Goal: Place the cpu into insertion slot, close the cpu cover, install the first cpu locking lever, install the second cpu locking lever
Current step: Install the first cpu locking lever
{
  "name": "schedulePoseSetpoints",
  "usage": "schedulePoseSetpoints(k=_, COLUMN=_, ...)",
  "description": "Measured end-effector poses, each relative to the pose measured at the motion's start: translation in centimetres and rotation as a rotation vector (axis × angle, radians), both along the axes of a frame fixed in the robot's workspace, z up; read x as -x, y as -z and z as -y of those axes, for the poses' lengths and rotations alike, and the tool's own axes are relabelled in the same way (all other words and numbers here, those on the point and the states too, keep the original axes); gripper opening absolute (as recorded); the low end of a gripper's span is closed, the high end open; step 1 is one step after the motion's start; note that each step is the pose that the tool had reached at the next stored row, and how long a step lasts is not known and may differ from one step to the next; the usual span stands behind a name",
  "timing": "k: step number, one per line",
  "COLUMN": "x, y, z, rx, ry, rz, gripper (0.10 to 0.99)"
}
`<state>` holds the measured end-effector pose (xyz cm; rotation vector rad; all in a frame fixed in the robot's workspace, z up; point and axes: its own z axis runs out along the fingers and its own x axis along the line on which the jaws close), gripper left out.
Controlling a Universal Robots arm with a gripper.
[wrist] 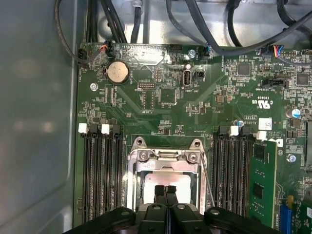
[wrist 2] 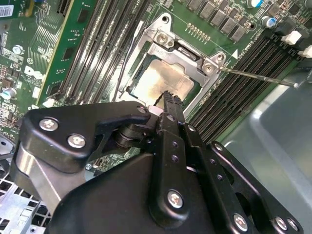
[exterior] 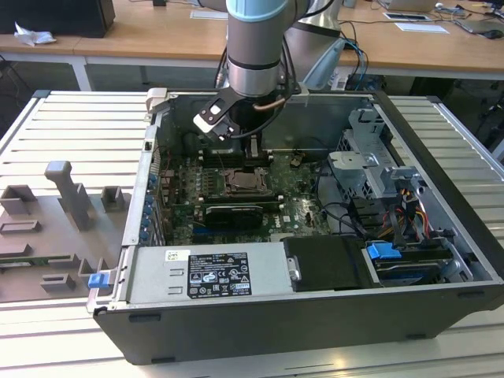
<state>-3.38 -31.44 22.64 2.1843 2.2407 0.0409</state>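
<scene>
The cpu (wrist: pixel 146 185) lies flat in the insertion slot (exterior: pixel 248 183), its pale metal top (wrist 2: pixel 158 80) showing through the window of the cpu cover (wrist: pixel 163 157). The silvery cover (wrist 2: pixel 187 53) lies down over the chip. A thin wire locking lever (wrist 2: pixel 258 77) sticks out from the socket corner, unlatched; the other locking lever (wrist: pixel 206 183) slants along the socket's side. My gripper (wrist: pixel 165 189) hangs just above the chip, fingers pressed together with nothing between them. Its dark fingertips (wrist 2: pixel 170 100) are over the chip's edge. In the exterior view the gripper (exterior: pixel 253 148) reaches down into the open case.
Long black memory slots (wrist: pixel 100 170) flank the socket on both sides. A black graphics card (exterior: pixel 234 211) lies nearer the case front. Cables (exterior: pixel 346 213) and a drive cage (exterior: pixel 370 169) fill the exterior view's right. A grey fixture (exterior: pixel 67 193) stands outside the case.
</scene>
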Motion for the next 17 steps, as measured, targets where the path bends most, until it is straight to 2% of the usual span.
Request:
schedulePoseSetpoints(k=4, x=0.45, y=0.0, z=0.0, rx=0.0, ry=0.0, rz=0.0001, gripper=0.106)
schedulePoseSetpoints(k=10, x=0.54, y=-0.11, z=0.01, rx=-0.001, ry=0.0, rz=-0.0001, gripper=0.106)
schedulePoseSetpoints(k=12, x=0.54, y=-0.47, z=0.01, rx=-0.001, ry=0.0, rz=0.0, gripper=0.106)
schedulePoseSetpoints(k=17, x=0.54, y=-1.95, z=0.0, rx=-0.001, ry=0.0, rz=0.0, gripper=0.106)
